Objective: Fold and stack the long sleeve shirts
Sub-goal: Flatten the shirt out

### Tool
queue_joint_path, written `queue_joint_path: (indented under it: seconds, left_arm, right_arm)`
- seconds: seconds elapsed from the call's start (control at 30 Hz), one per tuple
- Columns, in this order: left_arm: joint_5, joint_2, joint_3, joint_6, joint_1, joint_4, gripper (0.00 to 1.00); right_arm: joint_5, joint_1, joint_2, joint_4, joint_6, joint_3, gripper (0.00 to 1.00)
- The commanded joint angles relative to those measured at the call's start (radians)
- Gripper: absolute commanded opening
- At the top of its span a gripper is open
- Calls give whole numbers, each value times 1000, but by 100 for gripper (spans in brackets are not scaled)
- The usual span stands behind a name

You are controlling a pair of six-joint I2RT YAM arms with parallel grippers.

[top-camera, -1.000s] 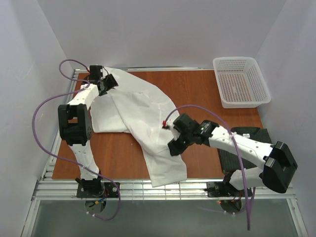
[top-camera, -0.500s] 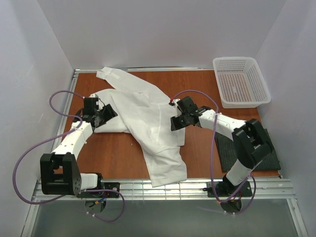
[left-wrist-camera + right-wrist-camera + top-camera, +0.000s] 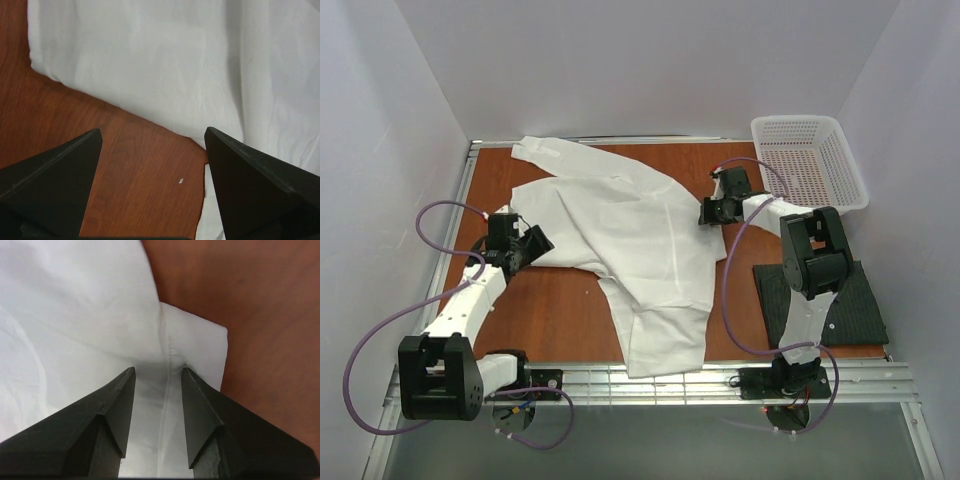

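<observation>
- The white shirt [image 3: 620, 235] lies spread across the middle of the worktop [image 3: 560, 310], with one sleeve at the far left corner. Its right edge sits further right than half a second ago.
- The right pincer [image 3: 158, 370] is partly open over a fold of that edge. It has moved away from the middle to just beside the basket [image 3: 817, 209].
- The left pincer [image 3: 152, 131] is released and empty at the shirt's left edge, barely shifted.
- The dark mat [image 3: 860, 305] lies flat at the right, partly behind the right arm.
</observation>
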Motion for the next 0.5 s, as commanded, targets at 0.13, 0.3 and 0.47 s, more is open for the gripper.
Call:
queue_joint_path:
  seconds: [0.13, 0.3, 0.47]
  left_arm:
    - [-30, -10, -58, -88, 8, 17, 79]
    - [-28, 26, -80, -147, 16, 75, 79]
    - [10, 105, -69, -211, 16, 149, 77]
  right_arm:
    - [89, -90, -41, -66, -21, 96, 47]
    - [91, 25, -281, -54, -127, 26, 55]
    - [51, 282, -474, -12, -251, -112, 56]
